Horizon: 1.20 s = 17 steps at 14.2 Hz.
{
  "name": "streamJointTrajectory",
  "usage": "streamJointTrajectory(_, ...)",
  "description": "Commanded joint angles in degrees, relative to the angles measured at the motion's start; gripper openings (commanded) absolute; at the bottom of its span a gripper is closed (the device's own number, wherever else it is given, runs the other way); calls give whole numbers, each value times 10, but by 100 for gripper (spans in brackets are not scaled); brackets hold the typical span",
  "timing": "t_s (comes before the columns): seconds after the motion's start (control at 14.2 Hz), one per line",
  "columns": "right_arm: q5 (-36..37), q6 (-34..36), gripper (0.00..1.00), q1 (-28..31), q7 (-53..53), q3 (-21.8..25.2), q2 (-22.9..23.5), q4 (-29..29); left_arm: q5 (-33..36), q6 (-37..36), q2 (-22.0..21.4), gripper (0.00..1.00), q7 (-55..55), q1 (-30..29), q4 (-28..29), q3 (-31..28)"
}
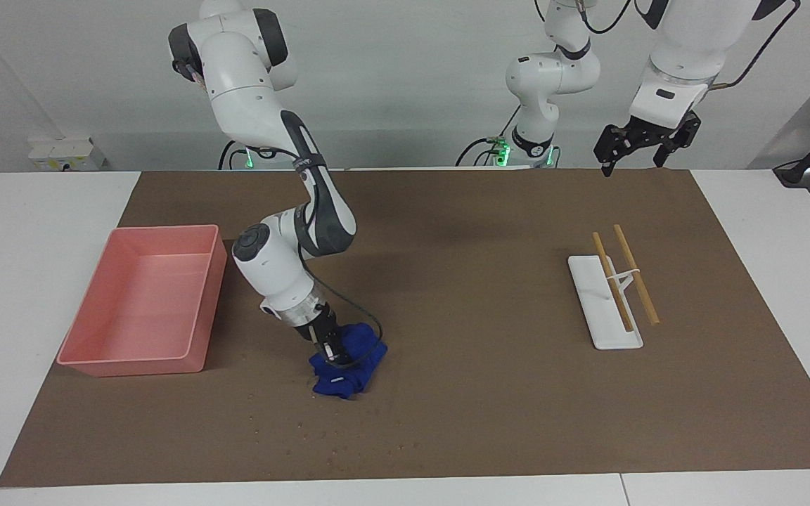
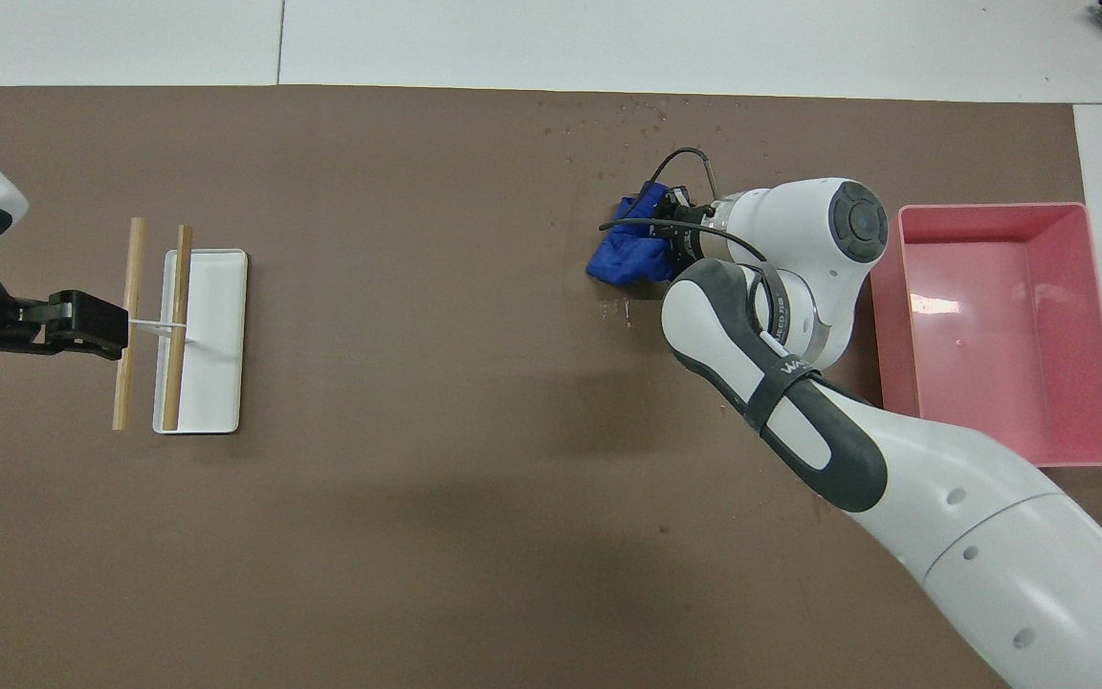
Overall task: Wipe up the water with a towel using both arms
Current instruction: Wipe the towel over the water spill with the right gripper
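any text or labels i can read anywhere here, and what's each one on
Black strap on the right arm: white lettering starting "WA", the rest hidden.
Black band on that arm's wrist: small white print, too blurred to read.
White label on the towel: too small to read.
Nothing else bears text.

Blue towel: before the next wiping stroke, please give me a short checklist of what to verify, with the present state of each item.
1. Right gripper shut on the towel: ok.
2. Towel pressed on the brown mat: ok.
3. Water droplets left on the mat, farther from the robots than the towel: not ok.
4. Left gripper open, raised, waiting away from the towel: ok.
5. Pink bin apart from the towel: ok.
6. White tray with sticks away from the stroke: ok.
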<state>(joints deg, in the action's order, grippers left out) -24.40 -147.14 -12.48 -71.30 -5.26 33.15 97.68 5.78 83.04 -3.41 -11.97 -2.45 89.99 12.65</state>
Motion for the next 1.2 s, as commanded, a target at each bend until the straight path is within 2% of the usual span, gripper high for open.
streamJointTrajectory(0.0, 16, 3, 0, -4, -3, -3, -48, 74, 12, -10, -4, 100, 4, -3, 4, 0)
streamJointTrajectory(0.28, 16, 3, 0, -12, 18, -3, -94, 144, 12, -16, -15, 100, 3, -3, 23, 0)
streamJointTrajectory(0.56, 16, 3, 0, -12, 33, -3, -146, 214, 12, -6, -12, 100, 15, -5, 8, -2)
streamJointTrajectory(0.71, 16, 3, 0, -12, 48, -3, -167, 238, 14, -6, -7, 100, 88, -21, -3, -3)
streamJointTrajectory(0.85, 16, 5, 0, -11, 56, -3, -182, 229, 10, 4, -3, 100, 165, -39, -7, -3)
streamJointTrajectory(1.13, 16, 45, 0, 3, 60, 1, -232, 191, 12, 16, 11, 100, 167, -41, -23, -3)
